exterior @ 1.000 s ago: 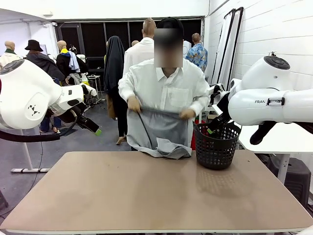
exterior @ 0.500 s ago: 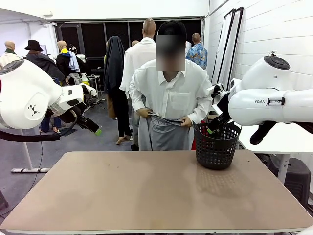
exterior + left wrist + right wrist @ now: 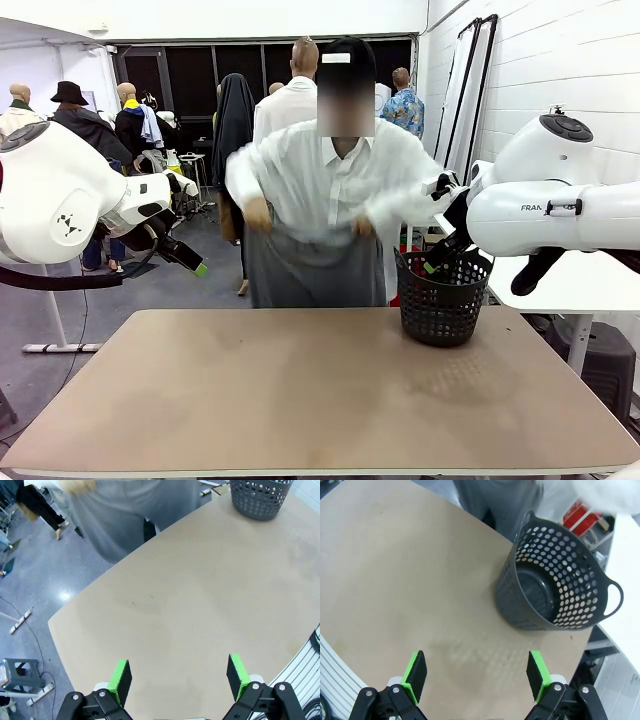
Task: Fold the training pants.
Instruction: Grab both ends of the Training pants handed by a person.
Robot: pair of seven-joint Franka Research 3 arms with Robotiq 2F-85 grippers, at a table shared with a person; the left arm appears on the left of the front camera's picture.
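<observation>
Change from the earlier frames: the person is lifting the training pants [image 3: 315, 265] higher and stretching the waistband wider, so the cloth is no longer bunching on the desk's far edge. My two arms are keeping their posts.

Nearest: the left hand [image 3: 178, 677] is hovering above the left side of the desk [image 3: 300, 400], its green pads spread wide and gripping nothing. The right hand [image 3: 475, 675] is hovering likewise on the right, spread and empty, looking down at the black basket [image 3: 443, 300].

Middle: the desk is showing a smooth, matte tan top with rounded corners. The basket, a round perforated plastic tub with loop handles, is standing upright near the far right edge, and nothing is lying inside it.

Far: the pants are hanging clear of the desk, behind its far edge, with the person's hands [image 3: 258, 213] pinching the gathered waistband at both sides. The fabric is plain light grey, thin and limp, and is blurring with motion. I am judging it light, soft and shapeless. It is likely to sag and slide unless pinched through both layers, best at the waistband corners or the leg hems once it is lying flat.
</observation>
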